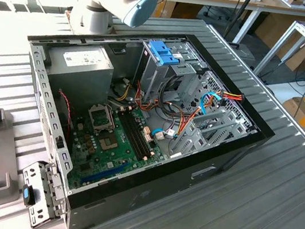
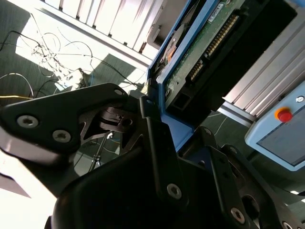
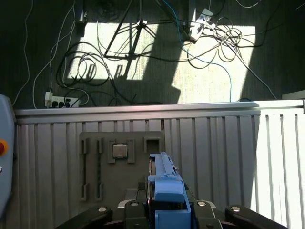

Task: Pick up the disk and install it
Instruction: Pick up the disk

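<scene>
Holds the disk (image 2: 205, 47) pinched by its blue rails between the jaws of the gripper (image 2: 181, 138), up in the air. Below, a grey fixture plate (image 3: 121, 167) on the ribbed table (image 3: 214, 143); farther, cables (image 3: 143, 57) on sunlit floor.

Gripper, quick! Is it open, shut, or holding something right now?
The gripper is closed, holding the flat rectangular disk framed by light-blue plastic rails.

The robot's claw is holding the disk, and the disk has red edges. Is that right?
Not quite. The gripper does hold the disk, but its edges are light blue, not red; the first wrist view shows it.
</scene>
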You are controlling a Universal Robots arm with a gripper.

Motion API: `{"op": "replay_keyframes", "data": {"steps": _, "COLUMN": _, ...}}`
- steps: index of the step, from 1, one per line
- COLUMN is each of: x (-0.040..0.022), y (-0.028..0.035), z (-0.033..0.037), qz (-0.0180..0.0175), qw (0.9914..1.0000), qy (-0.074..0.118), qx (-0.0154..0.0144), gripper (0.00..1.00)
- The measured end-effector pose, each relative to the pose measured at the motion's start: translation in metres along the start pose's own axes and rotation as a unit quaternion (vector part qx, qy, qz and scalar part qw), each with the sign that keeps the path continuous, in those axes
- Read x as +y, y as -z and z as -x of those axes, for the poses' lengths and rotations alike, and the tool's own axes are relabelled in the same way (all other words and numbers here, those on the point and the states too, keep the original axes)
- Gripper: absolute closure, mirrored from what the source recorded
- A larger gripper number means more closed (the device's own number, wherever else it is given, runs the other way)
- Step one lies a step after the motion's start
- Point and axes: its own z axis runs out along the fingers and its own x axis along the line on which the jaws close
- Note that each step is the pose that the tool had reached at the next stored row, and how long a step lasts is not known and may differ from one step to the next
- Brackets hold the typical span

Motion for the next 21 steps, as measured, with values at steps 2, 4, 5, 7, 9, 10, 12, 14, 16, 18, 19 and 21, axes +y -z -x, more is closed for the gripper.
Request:
{"op": "replay_keyframes", "data": {"steps": 2, "x": 0.0001, "y": 0.0013, "z": 0.0, "qz": 0.0, "qw": 1.0, "qy": 0.0, "qx": 0.0, "gripper": 0.63}}
{"op": "replay_keyframes", "data": {"steps": 4, "x": 0.0002, "y": 0.0028, "z": 0.0001, "qz": 0.0, "qw": 1.0, "qy": 0.0, "qx": 0.0, "gripper": 0.63}}
{"op": "replay_keyframes", "data": {"steps": 5, "x": 0.0002, "y": 0.0036, "z": 0.0001, "qz": 0.0, "qw": 1.0, "qy": 0.0, "qx": 0.0, "gripper": 0.63}}
{"op": "replay_keyframes", "data": {"steps": 7, "x": 0.0003, "y": 0.0053, "z": 0.0002, "qz": 0.0, "qw": 1.0, "qy": 0.0, "qx": 0.0, "gripper": 0.63}}
{"op": "replay_keyframes", "data": {"steps": 9, "x": 0.0004, "y": 0.007, "z": 0.0002, "qz": 0.0, "qw": 1.0, "qy": 0.0, "qx": 0.0, "gripper": 0.63}}
{"op": "replay_keyframes", "data": {"steps": 10, "x": 0.0004, "y": 0.0076, "z": 0.0002, "qz": 0.0, "qw": 1.0, "qy": 0.0, "qx": 0.0, "gripper": 0.63}}
{"op": "replay_keyframes", "data": {"steps": 12, "x": 0.0005, "y": 0.0089, "z": 0.0002, "qz": 0.0, "qw": 1.0, "qy": 0.0, "qx": 0.0, "gripper": 0.63}}
{"op": "replay_keyframes", "data": {"steps": 14, "x": 0.0006, "y": 0.0102, "z": 0.0003, "qz": 0.0, "qw": 1.0, "qy": 0.0, "qx": 0.0, "gripper": 0.63}}
{"op": "replay_keyframes", "data": {"steps": 16, "x": 0.0006, "y": 0.0114, "z": 0.0003, "qz": 0.0, "qw": 1.0, "qy": 0.0, "qx": 0.0, "gripper": 0.63}}
{"op": "replay_keyframes", "data": {"steps": 18, "x": 0.0007, "y": 0.0129, "z": 0.0004, "qz": 0.0, "qw": 1.0, "qy": 0.0, "qx": 0.0, "gripper": 0.63}}
{"op": "replay_keyframes", "data": {"steps": 19, "x": 0.0008, "y": 0.0141, "z": 0.0004, "qz": 0.0, "qw": 1.0, "qy": 0.0, "qx": 0.0, "gripper": 0.63}}
{"op": "replay_keyframes", "data": {"steps": 21, "x": 0.0009, "y": 0.0162, "z": 0.0005, "qz": 0.0, "qw": 1.0, "qy": 0.0, "qx": 0.0, "gripper": 0.63}}
